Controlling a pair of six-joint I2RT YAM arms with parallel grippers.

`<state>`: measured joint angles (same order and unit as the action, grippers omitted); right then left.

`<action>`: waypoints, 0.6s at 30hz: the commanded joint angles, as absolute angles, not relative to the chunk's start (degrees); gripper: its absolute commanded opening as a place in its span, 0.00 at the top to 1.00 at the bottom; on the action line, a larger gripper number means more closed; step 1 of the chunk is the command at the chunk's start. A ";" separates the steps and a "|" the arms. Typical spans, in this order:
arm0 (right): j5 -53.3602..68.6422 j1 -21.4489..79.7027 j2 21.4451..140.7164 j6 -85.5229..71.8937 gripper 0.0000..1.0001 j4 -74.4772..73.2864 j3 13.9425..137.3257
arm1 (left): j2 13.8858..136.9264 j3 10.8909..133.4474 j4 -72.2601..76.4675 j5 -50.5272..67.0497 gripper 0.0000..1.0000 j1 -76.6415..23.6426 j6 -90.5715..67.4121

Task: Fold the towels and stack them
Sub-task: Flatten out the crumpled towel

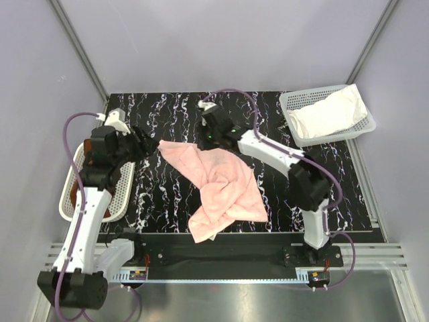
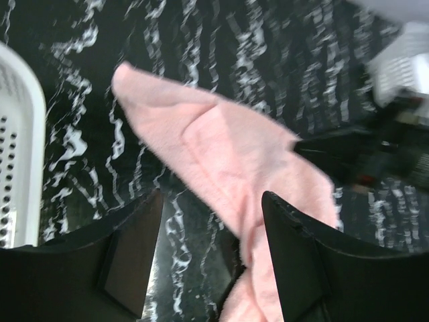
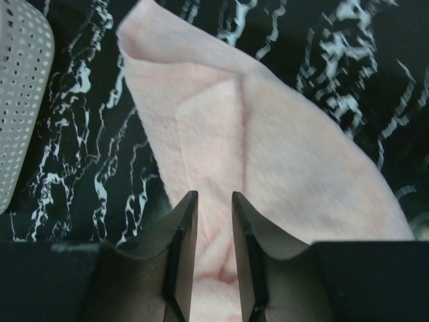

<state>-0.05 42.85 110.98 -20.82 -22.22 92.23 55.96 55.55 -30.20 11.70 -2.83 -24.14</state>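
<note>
Top cam: high, behind bases, looks down on whole table (image 1: 161, 191); L & R wrist cams: close, low, tilted down past own fingers (image 2: 301, 268); all three share pink towel (image 1: 224, 184).

Pink towel (image 3: 268, 168) crumpled on marbled table (image 3: 87, 181), pincer (image 3: 213, 198) narrowly parted, perhaps touching it

Soft, even light falls from overhead in the top view. Shadows around the pale pink towel (image 1: 221, 184) are faint, the black marbled bench (image 1: 167, 114) looks dull rather than shiny, and the white towel (image 1: 328, 114) in the basket (image 1: 290, 111) at the far right corner is nearly washed out. The left wrist view is smeared throughout, worst toward its right edge, and the left claw (image 2: 209, 201) is a dark mass. The right wrist view is crisper, though the right claw (image 3: 213, 196), up close, is slightly soft.
</note>
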 commanded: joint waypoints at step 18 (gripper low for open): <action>-11.25 51.85 144.58 -10.55 0.53 -30.50 124.73 | 47.11 53.09 -24.61 18.29 0.34 -2.64 -27.34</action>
<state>-6.90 51.51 144.00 -11.29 -29.32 123.90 48.21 52.25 -26.15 18.65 -2.83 -28.93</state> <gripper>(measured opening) 0.469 0.658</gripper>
